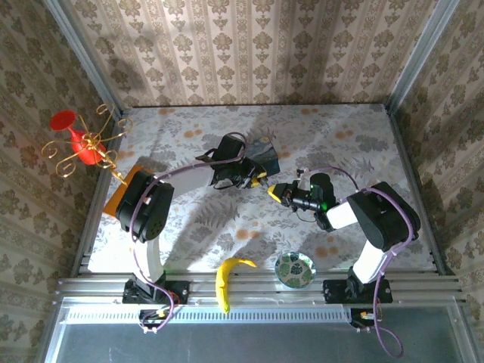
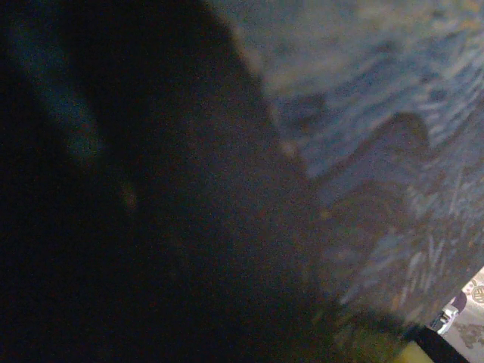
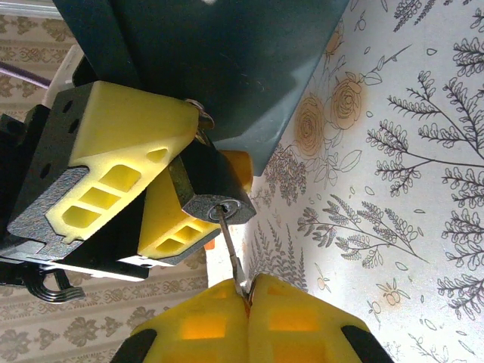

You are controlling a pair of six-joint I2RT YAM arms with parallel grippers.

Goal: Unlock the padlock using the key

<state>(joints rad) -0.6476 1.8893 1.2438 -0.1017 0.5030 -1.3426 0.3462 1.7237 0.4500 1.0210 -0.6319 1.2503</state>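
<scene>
Left jaws clamp the padlock (image 3: pixel 206 181), keyhole toward the right jaws, which pinch the key (image 3: pixel 229 246) pointing straight into it.

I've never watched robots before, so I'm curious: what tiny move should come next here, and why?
Probably push the key further in. The right fingers pinch it, its tip just meets the keyhole, most of its shaft is bare, and the left fingers steady the padlock.
</scene>
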